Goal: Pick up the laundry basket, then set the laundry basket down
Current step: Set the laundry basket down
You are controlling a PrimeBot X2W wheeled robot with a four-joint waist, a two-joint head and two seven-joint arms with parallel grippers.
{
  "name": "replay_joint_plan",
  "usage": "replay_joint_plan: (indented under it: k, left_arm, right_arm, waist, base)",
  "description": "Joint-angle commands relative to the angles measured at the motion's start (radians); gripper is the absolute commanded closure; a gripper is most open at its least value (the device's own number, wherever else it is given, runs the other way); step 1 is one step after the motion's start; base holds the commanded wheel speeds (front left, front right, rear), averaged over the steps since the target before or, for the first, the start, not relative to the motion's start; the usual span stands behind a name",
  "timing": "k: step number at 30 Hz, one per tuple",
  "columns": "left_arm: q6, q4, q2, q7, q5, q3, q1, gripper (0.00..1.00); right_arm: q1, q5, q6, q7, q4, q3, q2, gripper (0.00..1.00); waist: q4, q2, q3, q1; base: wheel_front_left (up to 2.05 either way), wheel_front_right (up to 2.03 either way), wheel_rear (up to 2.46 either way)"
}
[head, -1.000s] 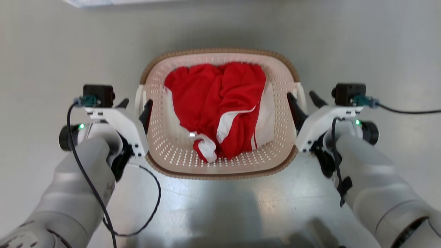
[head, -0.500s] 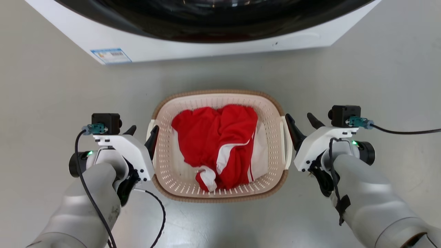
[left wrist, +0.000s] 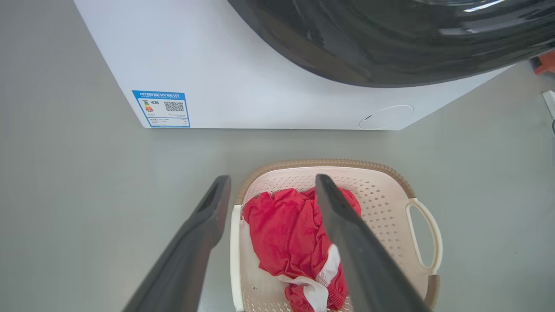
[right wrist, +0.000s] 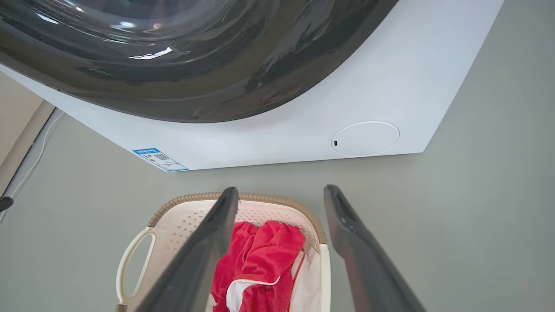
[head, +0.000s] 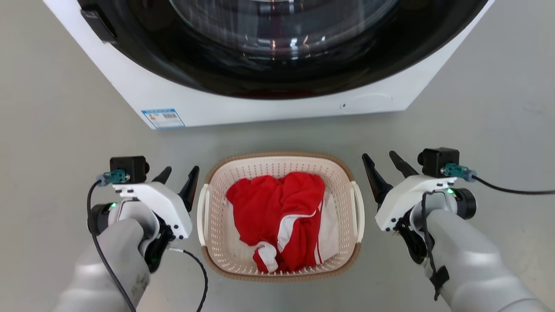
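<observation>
The grey floor (head: 47,143) takes most of the head view. At the far side of it stands a white washing machine (head: 269,108) with a big dark round door (head: 282,47). The laundry basket (head: 277,157) rests on the floor in front of this machine, close to it, and lies between the two arms. Inside the basket there is a crumpled red garment (head: 277,208) with white stripes.

The left pincer (head: 181,171) is just beside the basket's left white handle (head: 200,208), near the far left corner. Its two dark fingers are spread wide and nothing is between them. The right pincer (head: 378,156) is near the right white handle (head: 360,208), a little more apart from the rim. It is also spread wide and holds nothing.

In both wrist views the basket appears below the fingers, so the pincers seem to be higher than the rim, but I cannot judge this surely. A small blue label (head: 163,118) is stuck on the machine's lower left corner.
</observation>
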Motion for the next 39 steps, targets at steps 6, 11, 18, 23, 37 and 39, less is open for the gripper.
replay_joint_plan:
  k: [6,11,18,23,37,39]
  left_arm:
    - [0.003,-0.068,0.039,-0.011,0.100,0.139,0.078,0.00]
    - [0.011,-0.131,0.039,-0.011,0.184,0.234,0.137,0.00]
    - [0.012,-0.229,0.034,-0.011,0.273,0.358,0.221,0.00]
    - [0.021,-0.320,0.023,-0.011,0.344,0.459,0.301,0.00]
    - [0.022,-0.583,-0.024,-0.011,0.534,0.668,0.489,0.00]
    - [0.019,-0.629,-0.029,-0.011,0.561,0.696,0.523,0.00]
  right_arm:
    - [0.107,-0.122,0.006,-0.012,-0.102,-0.100,0.006,0.00]
    - [0.165,-0.204,0.006,-0.012,-0.169,-0.176,0.005,0.00]
    - [0.236,-0.276,0.006,-0.012,-0.259,-0.259,0.008,0.00]
    - [0.300,-0.325,0.006,-0.012,-0.330,-0.330,0.006,0.00]
    - [0.456,-0.421,0.006,-0.012,-0.522,-0.443,0.021,0.00]
    - [0.475,-0.431,0.006,-0.012,-0.548,-0.457,0.020,0.00]
  waist:
    - [0.010,0.0000,-0.086,0.0000]
    - [0.017,0.0000,-0.134,0.0000]
    - [0.022,0.0000,-0.190,0.0000]
    - [0.031,0.0000,-0.225,0.0000]
    - [0.052,0.0000,-0.296,0.0000]
    - [0.051,0.0000,-0.307,0.0000]
  base:
    - [0.00,0.00,0.00]
    - [0.00,0.00,0.00]
    - [0.00,0.00,0.00]
    - [0.00,0.00,0.00]
    - [0.00,0.00,0.00]
    - [0.00,0.00,0.00]
